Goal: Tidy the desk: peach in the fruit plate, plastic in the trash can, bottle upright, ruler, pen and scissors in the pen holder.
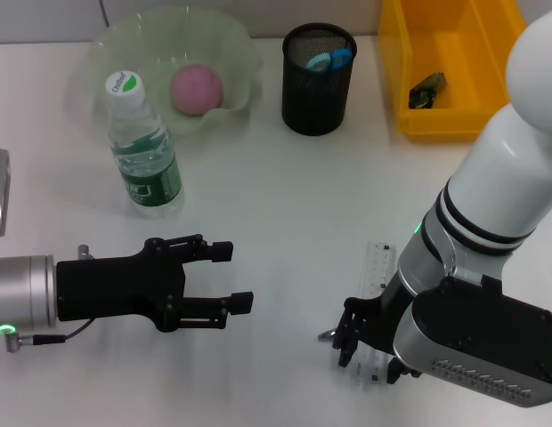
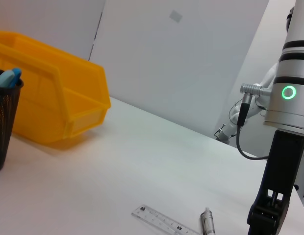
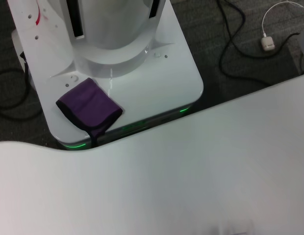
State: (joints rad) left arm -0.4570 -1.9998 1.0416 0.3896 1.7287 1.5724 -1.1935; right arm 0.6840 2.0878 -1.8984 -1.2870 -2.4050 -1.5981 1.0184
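Right jaws over ruler (image 2: 207, 221).

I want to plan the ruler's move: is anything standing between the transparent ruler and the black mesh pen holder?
Nothing visible does. Between the transparent plastic ruler and the black mesh pen holder lies only bare white desk. The right gripper is at the ruler's near end.

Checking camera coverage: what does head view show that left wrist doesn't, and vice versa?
Head only: peach in the fruit plate, upright bottle, left gripper open over the table, plastic inside the bin.
Left wrist only: the pen as a clear shape beside the ruler.
Both: the wall behind the desk, yellow bin, pen holder with blue scissor handles, ruler, right gripper lowered near the ruler.
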